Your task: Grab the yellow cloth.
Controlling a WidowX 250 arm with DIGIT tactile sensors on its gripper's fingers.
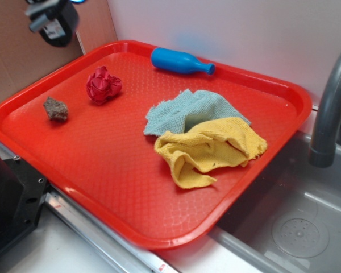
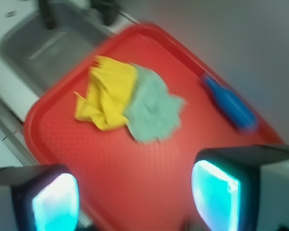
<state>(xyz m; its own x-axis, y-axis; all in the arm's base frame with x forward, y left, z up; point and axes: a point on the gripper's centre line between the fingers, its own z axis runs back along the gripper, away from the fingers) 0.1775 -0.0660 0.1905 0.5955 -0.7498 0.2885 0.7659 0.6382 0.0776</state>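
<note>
The yellow cloth (image 1: 210, 149) lies crumpled on the red tray (image 1: 102, 165), right of centre, overlapping the near edge of a pale teal rag (image 1: 187, 109). In the wrist view the yellow cloth (image 2: 106, 94) is at upper left, with the teal rag (image 2: 154, 109) beside it. My gripper (image 2: 135, 197) is open and empty, its two glowing pads wide apart, high above the tray and well short of the cloth. In the exterior view only a part of the arm shows at the top left corner (image 1: 54, 20); the fingers are out of frame.
A blue bottle (image 1: 181, 61) lies at the tray's far edge. A red wad (image 1: 103, 85) and a brown lump (image 1: 55, 109) sit at the tray's left. A grey faucet (image 1: 329, 108) and a sink (image 1: 295, 222) are to the right.
</note>
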